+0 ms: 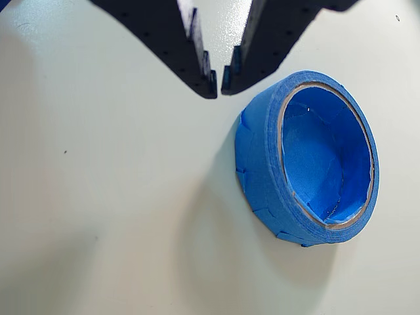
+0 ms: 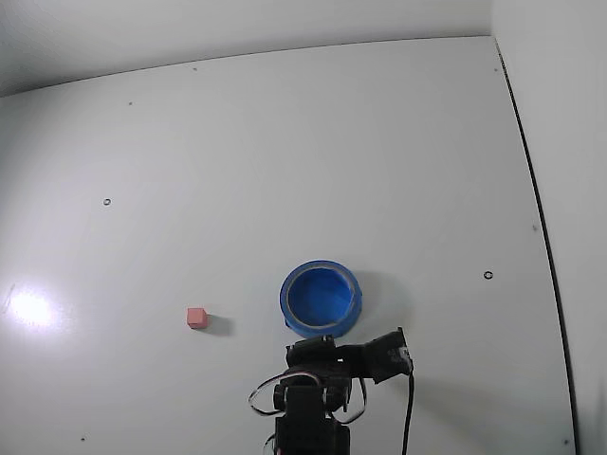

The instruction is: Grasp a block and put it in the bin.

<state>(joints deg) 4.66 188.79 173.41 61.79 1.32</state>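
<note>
The block [image 2: 196,318] is a tiny pink-red cube lying alone on the white table, left of the bin in the fixed view. It is out of the wrist view. The bin [image 2: 321,299] is a round bright-blue bowl with a thick rim, and it is empty; it fills the right side of the wrist view [image 1: 262,157]. My gripper [image 1: 218,84] enters the wrist view from the top, just up and left of the bin's rim. Its dark fingertips almost touch, with nothing between them. My arm [image 2: 318,379] is folded at the bottom edge of the fixed view, just below the bin.
The white table [image 2: 285,142] has a few small dark screw holes [image 2: 487,275]. Its right edge [image 2: 536,209] runs as a dark line down the right side of the fixed view. A bright glare spot [image 2: 28,308] lies at the far left.
</note>
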